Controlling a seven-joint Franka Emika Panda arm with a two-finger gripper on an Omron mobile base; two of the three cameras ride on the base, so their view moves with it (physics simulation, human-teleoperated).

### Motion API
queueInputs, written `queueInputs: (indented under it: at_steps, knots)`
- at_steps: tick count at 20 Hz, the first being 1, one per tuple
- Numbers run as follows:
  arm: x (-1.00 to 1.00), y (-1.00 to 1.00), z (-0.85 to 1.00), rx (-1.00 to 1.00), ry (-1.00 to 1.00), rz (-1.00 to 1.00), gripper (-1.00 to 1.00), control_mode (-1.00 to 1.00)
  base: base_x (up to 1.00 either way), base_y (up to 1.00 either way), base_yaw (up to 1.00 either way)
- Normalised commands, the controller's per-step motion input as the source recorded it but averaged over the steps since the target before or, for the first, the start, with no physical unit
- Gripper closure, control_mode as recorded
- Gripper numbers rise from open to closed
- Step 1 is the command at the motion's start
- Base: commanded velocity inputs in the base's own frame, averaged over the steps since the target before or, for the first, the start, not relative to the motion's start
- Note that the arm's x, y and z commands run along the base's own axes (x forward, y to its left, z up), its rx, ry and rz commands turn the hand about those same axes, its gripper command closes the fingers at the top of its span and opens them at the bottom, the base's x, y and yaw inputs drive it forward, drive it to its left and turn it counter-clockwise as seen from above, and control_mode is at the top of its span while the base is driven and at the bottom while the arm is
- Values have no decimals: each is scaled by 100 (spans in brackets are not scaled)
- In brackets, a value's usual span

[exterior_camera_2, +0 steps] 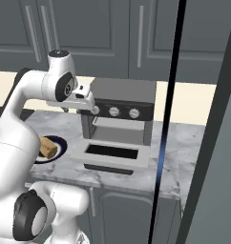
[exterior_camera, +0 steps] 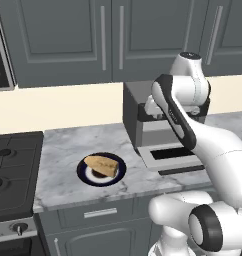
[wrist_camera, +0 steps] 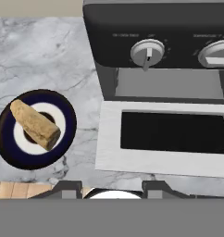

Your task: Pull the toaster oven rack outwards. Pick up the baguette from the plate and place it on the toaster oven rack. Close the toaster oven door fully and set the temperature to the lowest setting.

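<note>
The toaster oven (exterior_camera_2: pixel 118 114) is seen standing on the marble worktop (exterior_camera: pixel 63 150) with the toaster oven door (wrist_camera: pixel 164 139) folded fully down, so that its dark window lies flat and faces upward. The toaster oven rack (exterior_camera_2: pixel 118 125) is judged to sit inside the cavity and not to be drawn out over the door (its exact position is not resolved in the pictures). The first step is therefore taken as not yet done.

The baguette (exterior_camera: pixel 101 165) is found lying across the plate (exterior_camera: pixel 86 175), just to the left of the open door; it is untouched by the robot. Loading is accordingly outstanding, as are the closing of the door and the setting of the temperature knob (wrist_camera: pixel 148 52).

The hand (exterior_camera_2: pixel 80 101) is held above the worktop at the upper left corner of the oven, apart from both the bread and the rack. Nothing is seen between its fingertips (wrist_camera: pixel 67 187), so no grasp is in force; how wide the jaws stand cannot be told from the pictures.

All four steps are judged to remain.
</note>
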Motion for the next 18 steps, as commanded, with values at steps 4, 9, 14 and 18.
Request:
queueInputs:
  at_steps: [4,9,14,18]
  knots:
    - [-5,-1,0,0,0,0,-100,-100,0,0,0]
    - [-15,-13,-2,0,0,0,-100,-100,0,0,0]
    - [-19,-24,-12,0,0,-3,-100,-100,0,0,0]
    - [-19,-33,-12,0,0,-4,-100,-100,0,0,0]
